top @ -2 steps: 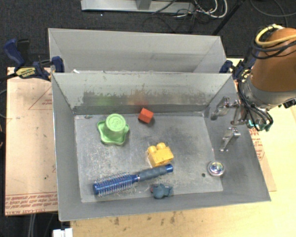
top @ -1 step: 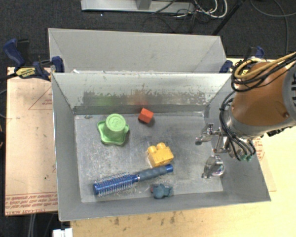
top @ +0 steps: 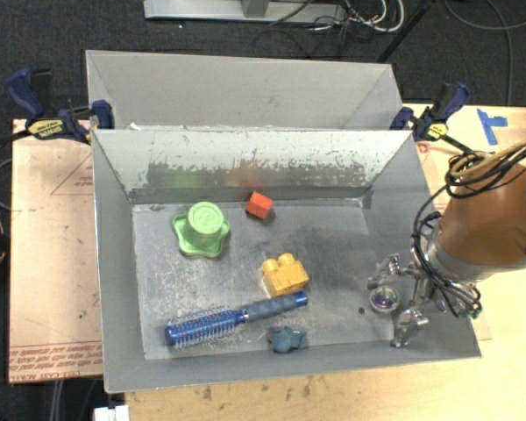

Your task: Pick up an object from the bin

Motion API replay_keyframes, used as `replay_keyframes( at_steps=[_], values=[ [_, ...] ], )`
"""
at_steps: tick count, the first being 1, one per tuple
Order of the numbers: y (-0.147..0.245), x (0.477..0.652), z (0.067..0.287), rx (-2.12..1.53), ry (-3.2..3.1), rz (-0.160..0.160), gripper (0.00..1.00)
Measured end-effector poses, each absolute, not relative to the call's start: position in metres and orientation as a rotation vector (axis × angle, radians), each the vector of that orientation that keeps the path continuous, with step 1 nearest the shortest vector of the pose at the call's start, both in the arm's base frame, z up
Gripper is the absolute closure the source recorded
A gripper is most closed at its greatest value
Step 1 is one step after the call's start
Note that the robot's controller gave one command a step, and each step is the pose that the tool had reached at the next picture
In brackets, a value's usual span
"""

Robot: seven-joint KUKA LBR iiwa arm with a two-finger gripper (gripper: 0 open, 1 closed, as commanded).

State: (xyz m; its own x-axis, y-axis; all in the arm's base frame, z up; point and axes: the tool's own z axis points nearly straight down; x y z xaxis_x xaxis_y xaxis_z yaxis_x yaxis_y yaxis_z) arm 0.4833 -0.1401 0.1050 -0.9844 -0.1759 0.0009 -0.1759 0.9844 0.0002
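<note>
Gripper (top: 394, 305), spread open and empty above bare floor at the lower right of the grey metal bin (top: 245, 165), should probably centre over the yellow plastic toy brick (top: 284, 275) at mid-frame before closing.

The gripper (top: 396, 303) hangs low in the bin (top: 333, 244), well right of a yellow block (top: 284, 275). A blue brush (top: 232, 319) lies just below the block, with a green cup (top: 202, 229) up-left of it and a red cube (top: 259, 205) above it.
</note>
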Motion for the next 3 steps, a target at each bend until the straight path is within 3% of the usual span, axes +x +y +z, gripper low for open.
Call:
replay_keyframes(
  at_steps=[1,2,3],
  values=[
    [-0.152,0.499,0.088,0.472,-3.108,-0.001,0.00],
    [-0.151,0.500,0.088,0.477,-3.108,-0.002,1.00],
    [-0.146,0.499,0.226,0.848,-3.035,0.006,1.00]
  ],
)
